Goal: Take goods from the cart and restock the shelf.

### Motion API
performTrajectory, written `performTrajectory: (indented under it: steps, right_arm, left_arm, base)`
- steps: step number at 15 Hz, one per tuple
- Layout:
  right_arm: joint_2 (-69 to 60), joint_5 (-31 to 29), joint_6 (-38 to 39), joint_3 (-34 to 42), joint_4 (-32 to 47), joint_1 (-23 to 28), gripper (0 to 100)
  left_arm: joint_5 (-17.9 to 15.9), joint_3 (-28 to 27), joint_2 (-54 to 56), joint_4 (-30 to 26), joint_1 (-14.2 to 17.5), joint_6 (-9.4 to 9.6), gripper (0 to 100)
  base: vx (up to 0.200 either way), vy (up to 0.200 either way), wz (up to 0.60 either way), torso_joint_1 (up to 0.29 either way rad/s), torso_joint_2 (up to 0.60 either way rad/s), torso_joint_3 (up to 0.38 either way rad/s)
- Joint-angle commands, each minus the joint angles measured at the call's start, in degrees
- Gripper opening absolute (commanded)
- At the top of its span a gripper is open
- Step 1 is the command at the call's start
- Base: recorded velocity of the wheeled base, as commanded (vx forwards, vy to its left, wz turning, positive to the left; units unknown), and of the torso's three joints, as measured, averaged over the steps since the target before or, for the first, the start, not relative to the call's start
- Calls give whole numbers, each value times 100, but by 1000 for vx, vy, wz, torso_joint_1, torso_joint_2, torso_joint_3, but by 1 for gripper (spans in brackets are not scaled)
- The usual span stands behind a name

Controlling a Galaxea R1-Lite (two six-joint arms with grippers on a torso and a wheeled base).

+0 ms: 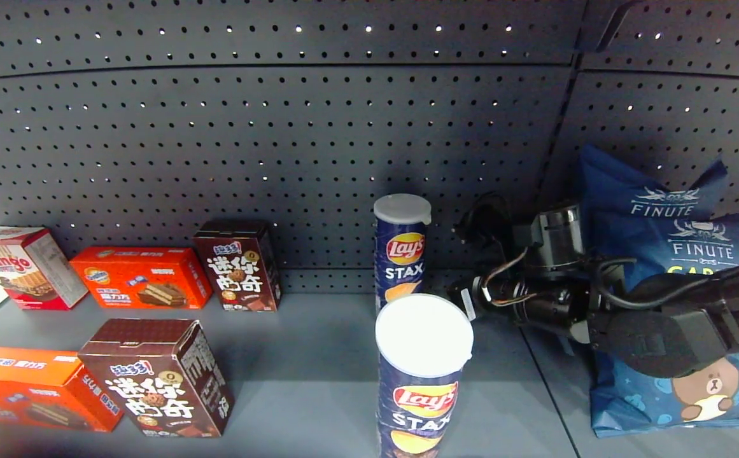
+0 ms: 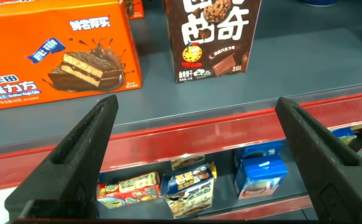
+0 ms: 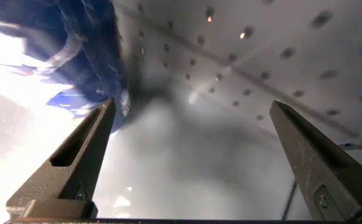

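Chip cans, two of them, stand upright on the grey shelf board point(image 1: 318, 356) about midway along it. The rear chip can point(image 1: 401, 251) has a grey lid and is close to the perforated back panel point(image 1: 280, 140); the front chip can point(image 1: 421, 375) has a white lid and stands nearer the shelf's front edge, in line with the first and apart from it. The right arm comes in from the right, just beside the rear chip can; the right gripper point(image 3: 190, 109) points at the back panel with its fingers spread wide and nothing between them; a blurred blue package lies off to one side of it.

Behind that arm, blue snack bags point(image 1: 668, 216) lean against the back panel, and the front one has a bear picture point(image 1: 706, 388) on its lower part.

To the left of the cans is a back row of a red-and-white wafer box point(image 1: 25, 267), an orange cake box point(image 1: 140, 277) and a brown cookie box point(image 1: 239, 264); a second orange box point(image 1: 19, 385) and a second brown box point(image 1: 159, 375) stand further forward.

The left gripper point(image 2: 196, 102) hangs over the red front strip point(image 2: 187, 134) of the shelf, fingers wide apart and gripping nothing; small cartons point(image 2: 187, 183) sit on the shelf below.
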State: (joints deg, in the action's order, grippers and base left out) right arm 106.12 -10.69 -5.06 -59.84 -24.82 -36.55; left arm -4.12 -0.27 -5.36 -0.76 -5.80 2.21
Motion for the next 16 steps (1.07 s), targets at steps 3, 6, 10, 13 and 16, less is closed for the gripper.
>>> performTrajectory:
  steps: [3,6,10,13,16]
  right_arm:
    - [-1120,-73,-4,96,56,-28,100]
    - [-2087,-73,-4,509,214,7,100]
    - [-3695,-30,-4,1651,276,192,100]
    - [-4697,-21,14,2583,276,816,100]
    - [-5919,-56,-4,3479,294,1835,100]
  left_arm:
    - [-1,0,-9,-4,9,-19,100]
    - [8,0,-9,-4,9,-54,100]
    - [8,0,-9,-4,9,-54,100]
    - [8,-8,-9,-12,9,-45,100]
    - [-1,-8,-9,-12,0,-36,100]
  base:
    - [0,0,0,0,0,0]
    - [0,0,0,0,0,0]
    - [0,0,0,0,0,0]
    - [0,0,0,0,0,0]
    - [0,0,0,0,0,0]
